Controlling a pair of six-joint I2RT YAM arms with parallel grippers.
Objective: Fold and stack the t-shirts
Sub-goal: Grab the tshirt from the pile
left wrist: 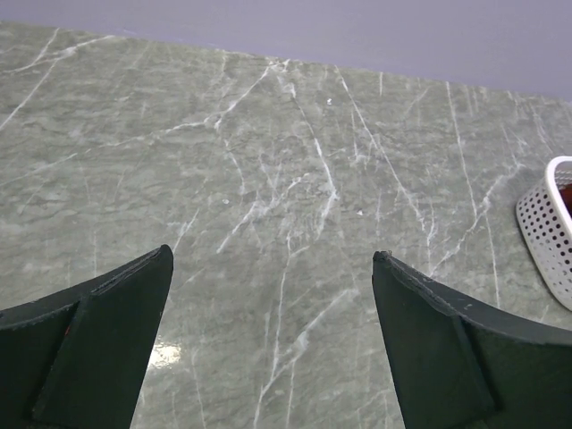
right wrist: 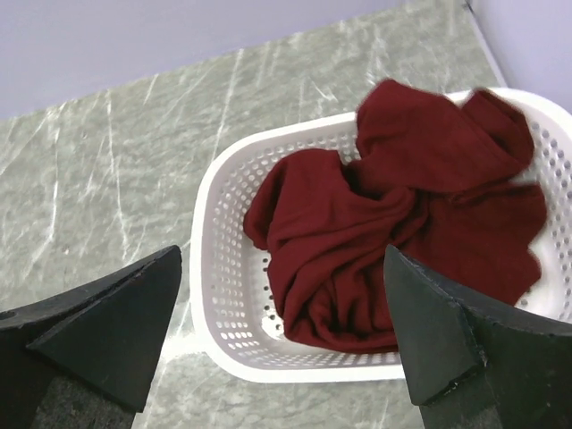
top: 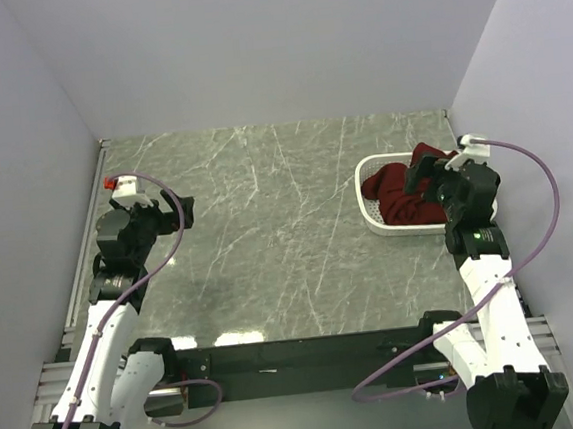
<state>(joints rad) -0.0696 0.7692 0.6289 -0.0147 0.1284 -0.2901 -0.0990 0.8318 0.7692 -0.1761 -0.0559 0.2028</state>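
Jaws apart, right gripper (right wrist: 281, 257) hovers above the t-shirt (right wrist: 375, 223) in its basket (right wrist: 213, 295), left gripper (left wrist: 273, 256) above table (left wrist: 268, 125).

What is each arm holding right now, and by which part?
Nothing. The left fingers are open over the table; the right fingers are open above the shirt in the basket.

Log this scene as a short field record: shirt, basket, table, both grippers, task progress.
shirt: dark red cotton t-shirt, crumpled in a heap, unfolded, inside the basket
basket: white perforated plastic basket, standing on the table's right side
table: grey-green marble-patterned table
left gripper: open, empty, over bare table, well left of the basket
right gripper: open, nothing between its fingers, aimed at the shirt in the basket
progress: shirt not yet taken out; no folding done
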